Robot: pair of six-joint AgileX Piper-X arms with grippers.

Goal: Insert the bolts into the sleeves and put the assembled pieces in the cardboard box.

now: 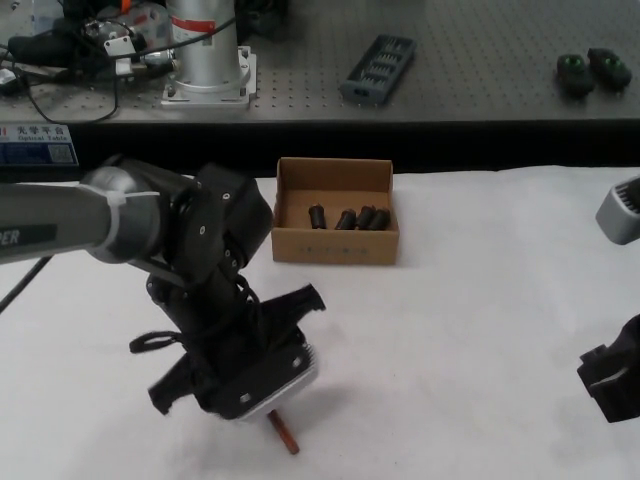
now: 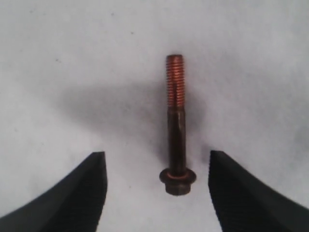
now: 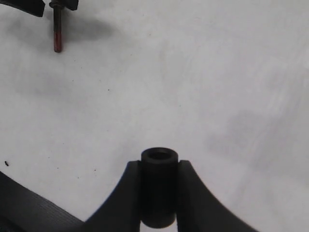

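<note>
the high view placed the left arm (image 1: 120,225) bent steeply down over the near left part of the white cloth (image 1: 480,300), its left gripper (image 1: 250,385) pointing at the surface, with the copper-toned end of the bolt (image 1: 283,432) poking out from beneath it. the left wrist view made plain what that angle hid. the bolt (image 2: 176,125) lay flat on the cloth, flanged head nearest the camera and threaded end pointing away. the left gripper (image 2: 155,162) had its fingers spread wide, one on each side of the head, neither touching it.

in the high view the right arm (image 1: 612,375) sat at the right edge of the bench, well apart from the left. the right wrist view showed the right gripper (image 3: 159,166) pinching a dark sleeve (image 3: 158,193) between its two fingers above the cloth, the open bore at the sleeve's far end visible. farther off in that view lay the bolt (image 3: 57,29).

the cardboard box (image 1: 335,245) stood open at the far middle of the cloth, holding several dark assembled pieces (image 1: 347,217) in a row.
</note>
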